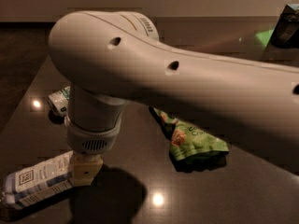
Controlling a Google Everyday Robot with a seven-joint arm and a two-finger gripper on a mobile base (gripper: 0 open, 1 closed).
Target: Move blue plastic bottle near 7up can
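The blue plastic bottle (pixel 35 181) lies on its side at the lower left of the dark table, label with a square mark facing up. The 7up can (pixel 59 100) lies further back at the left, partly hidden behind my arm. My gripper (pixel 85 170) hangs below the white wrist, its cream base right at the bottle's right end. The big white arm crosses the frame and hides the area behind it.
A green snack bag (pixel 194 140) lies right of centre on the table (pixel 233 195). A dark box (pixel 286 24) with a green patch beside it stands at the far right back. The table's left edge runs diagonally near the can.
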